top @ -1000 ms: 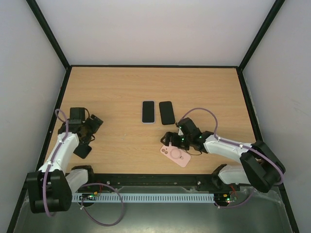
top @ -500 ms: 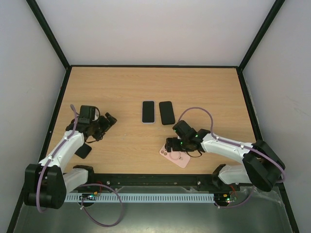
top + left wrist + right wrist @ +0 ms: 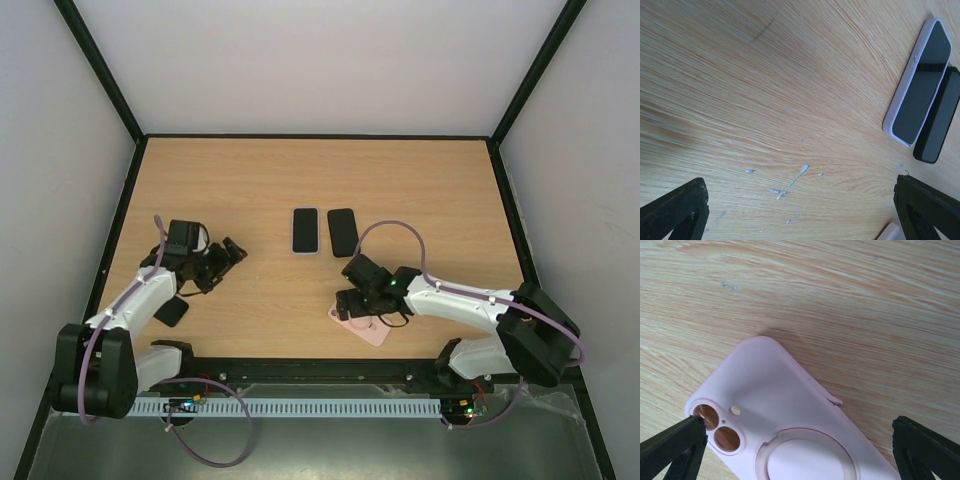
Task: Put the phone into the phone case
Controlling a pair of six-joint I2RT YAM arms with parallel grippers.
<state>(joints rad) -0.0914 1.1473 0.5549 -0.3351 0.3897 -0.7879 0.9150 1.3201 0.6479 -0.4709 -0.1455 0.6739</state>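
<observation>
A wooden table (image 3: 250, 180) carries two arms. The right gripper (image 3: 351, 304) hangs low over the one pink case (image 3: 780, 390), which lies back up near the front edge. Its jaws are spread wide, likely to grasp the case. The left gripper (image 3: 228, 255), also open and empty, faces two phones side by side mid-table, apparently ready to fetch one. The black phone (image 3: 343, 232) is bare; the pale-rimmed phone (image 3: 306, 231) seems already cased.

You had the cased phone (image 3: 305, 231) at the middle of the table (image 3: 230, 180), the bare phone (image 3: 343, 232) just beside it on its right. The empty case (image 3: 370, 329) lay nearer the front edge, under the right gripper (image 3: 347, 305). The left gripper (image 3: 230, 252) sat well left of both phones.
</observation>
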